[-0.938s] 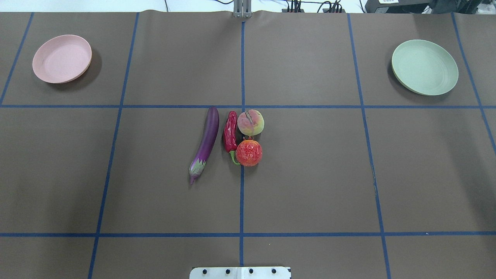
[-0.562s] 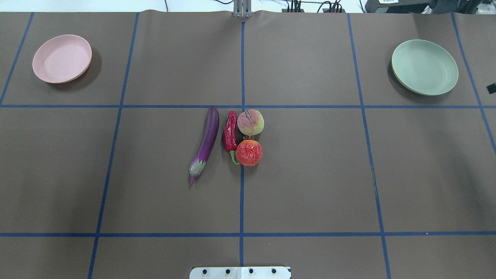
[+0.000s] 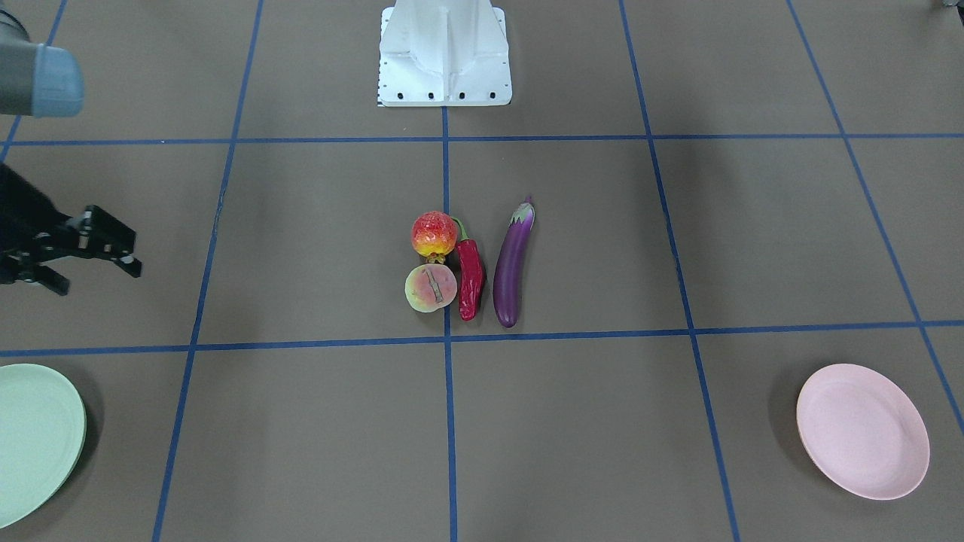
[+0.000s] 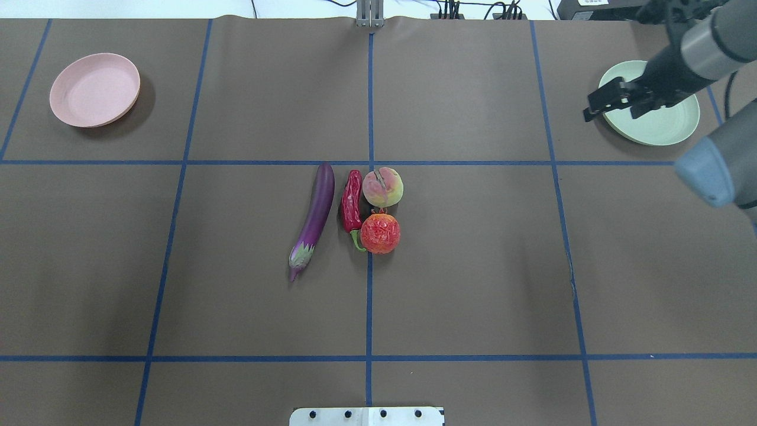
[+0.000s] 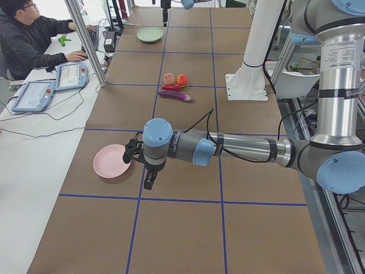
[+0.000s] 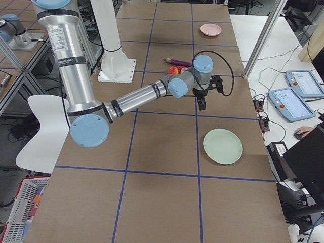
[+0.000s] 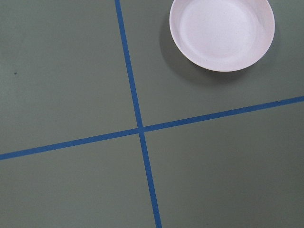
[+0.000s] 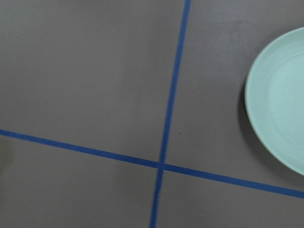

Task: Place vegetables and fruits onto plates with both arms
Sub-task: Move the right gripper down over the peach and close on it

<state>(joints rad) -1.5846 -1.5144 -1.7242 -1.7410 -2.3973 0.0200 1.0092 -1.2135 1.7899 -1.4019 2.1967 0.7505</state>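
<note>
Desk (image 4: 473, 284) holds everything. Right tool (image 4: 610, 112) hangs near the green plate (image 4: 662, 127), spread wide; left tool (image 5: 140, 168) hovers near the pink plate (image 4: 94, 89), spread or pressed together I cannot tell. Eggplant (image 4: 315, 216), chili (image 4: 351, 201), peach (image 4: 382, 187) and bumpy red fruit (image 4: 380, 234) lie clustered mid-desk, well apart from both plates.

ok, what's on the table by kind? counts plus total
Vegetables: 2 (eggplant, chili)
Fruits: 2 (peach, bumpy red fruit)
Plates: 2 (pink plate, green plate)
Total: 6
</note>
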